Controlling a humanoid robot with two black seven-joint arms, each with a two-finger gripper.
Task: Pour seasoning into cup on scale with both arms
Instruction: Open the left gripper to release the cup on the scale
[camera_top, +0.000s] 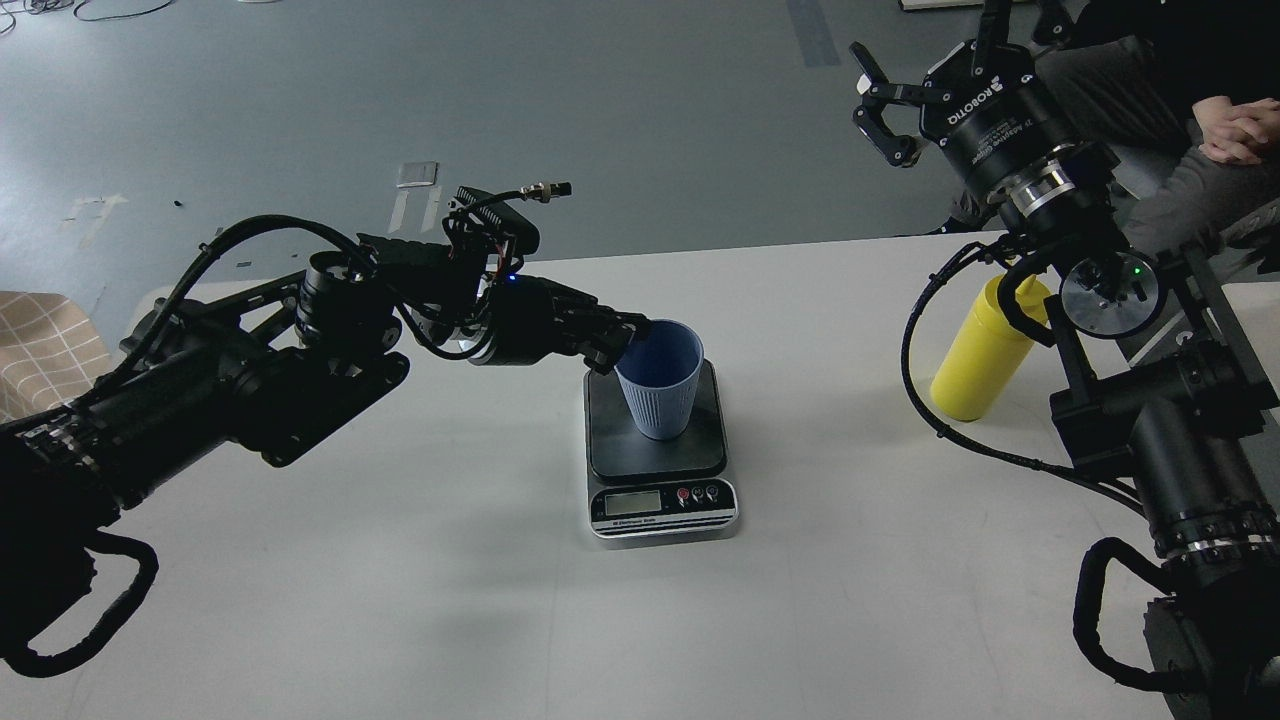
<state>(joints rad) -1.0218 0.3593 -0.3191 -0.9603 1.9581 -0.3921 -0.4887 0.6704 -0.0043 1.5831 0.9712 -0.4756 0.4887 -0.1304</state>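
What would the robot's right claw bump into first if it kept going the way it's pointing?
Probably nothing close. The right gripper points up and away, beyond the table, toward bare floor. Depth is hard to judge.

Legible marking: "ROBOTIQ" in white capitals on the black body of the right gripper (884, 100). Smaller white print beside it is too fine to read. The scale (660, 505) display and front label are illegible

One cup (659, 389), scale (660, 470), bottle (975, 365).
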